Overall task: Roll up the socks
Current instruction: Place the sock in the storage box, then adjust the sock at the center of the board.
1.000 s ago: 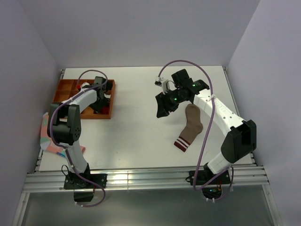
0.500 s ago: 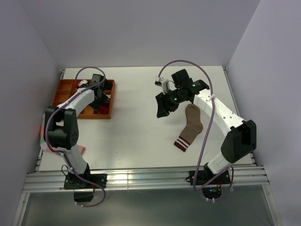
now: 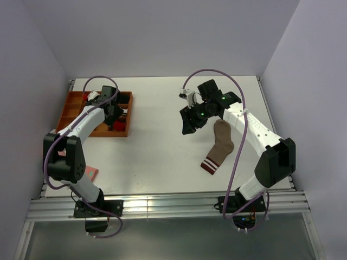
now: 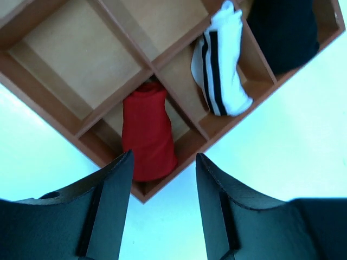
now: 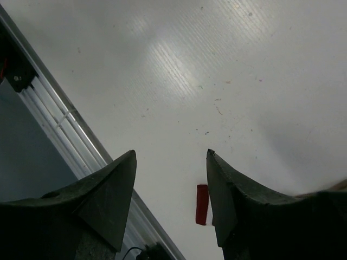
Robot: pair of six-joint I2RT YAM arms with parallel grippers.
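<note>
A: At the near edge of the table [image 3: 157, 162], what's there?
B: Tan sock [image 3: 219, 142]. Lies flat, cuff near, toe far. R gripper [image 5: 171, 154] is by the toe end, on its left. Jaws wide, nothing in them.
A: And far left?
B: Red sock [image 4: 145, 135], in a corner box of the tray [image 3: 73, 105]. L gripper [image 4: 164, 157] hangs right over it, jaws wide, one each side of its long way. L arm's way closer, so prob. L put it there.
</note>
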